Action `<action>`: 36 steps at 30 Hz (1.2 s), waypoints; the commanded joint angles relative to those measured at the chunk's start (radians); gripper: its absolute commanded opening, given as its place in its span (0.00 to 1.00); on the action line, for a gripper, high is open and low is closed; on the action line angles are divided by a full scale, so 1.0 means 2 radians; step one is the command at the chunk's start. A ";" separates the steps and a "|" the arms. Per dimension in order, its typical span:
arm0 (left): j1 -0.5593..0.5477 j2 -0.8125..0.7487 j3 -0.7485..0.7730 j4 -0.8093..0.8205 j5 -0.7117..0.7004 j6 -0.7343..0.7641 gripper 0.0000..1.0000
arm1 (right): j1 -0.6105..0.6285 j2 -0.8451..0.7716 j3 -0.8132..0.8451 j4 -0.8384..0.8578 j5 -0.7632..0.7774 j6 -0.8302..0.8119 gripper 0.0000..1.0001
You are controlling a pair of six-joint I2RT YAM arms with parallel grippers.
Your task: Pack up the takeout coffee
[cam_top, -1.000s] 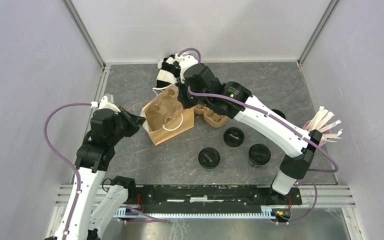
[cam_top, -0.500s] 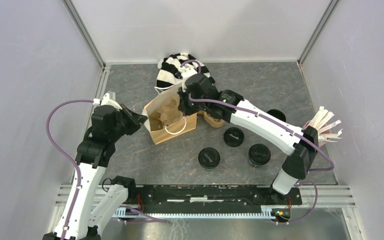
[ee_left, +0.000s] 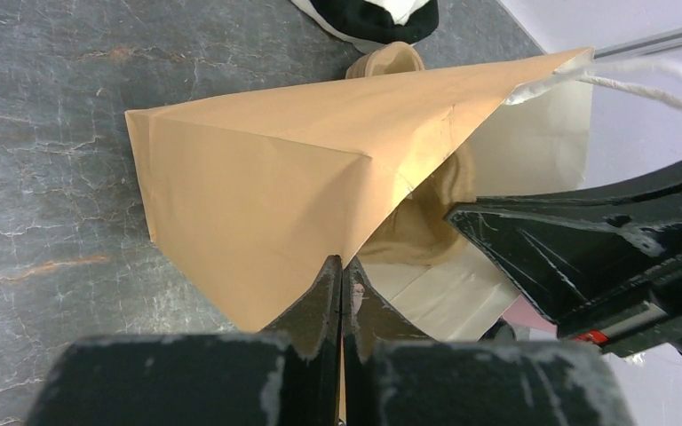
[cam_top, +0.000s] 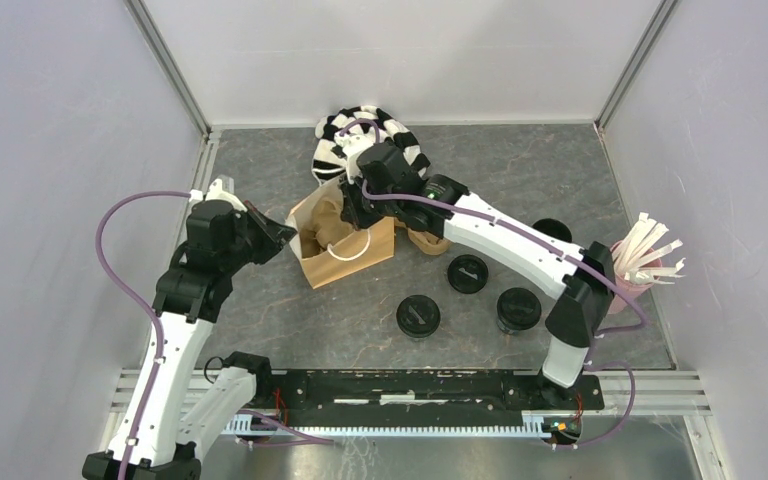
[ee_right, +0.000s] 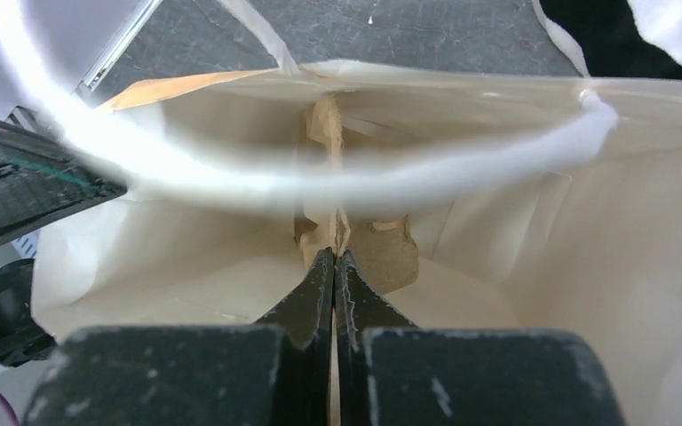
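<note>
From above, one brown paper bag point(cam_top: 358, 260) sits on the table point(cam_top: 520, 170) with its mouth open. The left gripper point(cam_top: 282, 236) is at the bag's left edge. The right gripper point(cam_top: 352, 215) reaches into the mouth from the far side.

Three round black coffee cups sit to the right of the bag and nearer the arm bases, all outside it: one point(cam_top: 418, 316), a second point(cam_top: 468, 273) and a third point(cam_top: 518, 308). The third shows some side wall, while the other two show only their flat lids. A fourth black round thing point(cam_top: 552, 228) peeks out further right, mostly hidden by the right arm.

There are two cardboard carriers, one inside the bag point(cam_top: 332, 222) and one touching its right side point(cam_top: 426, 241). One striped cloth point(cam_top: 360, 135) lies just behind the bag. One pink cup with white sticks point(cam_top: 642, 262) stands well off to the right.

In the left wrist view, the left fingers are pressed together on the bag's paper edge, with no gap between them. The carrier shows through the mouth.

In the right wrist view, the right fingers are pinched flat on a thin ridge of the carrier deep inside the bag. One white string handle point(ee_right: 462, 177) loops across in front, out of focus.
</note>
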 commanded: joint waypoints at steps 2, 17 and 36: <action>-0.001 0.011 0.019 -0.018 0.009 -0.005 0.02 | 0.002 0.020 0.029 -0.014 0.003 0.003 0.00; -0.001 0.011 0.019 -0.042 -0.023 -0.001 0.02 | 0.006 0.059 0.133 -0.148 0.153 0.003 0.34; -0.001 0.042 0.076 -0.080 -0.051 0.010 0.02 | -0.029 -0.102 0.119 -0.146 0.121 -0.010 0.77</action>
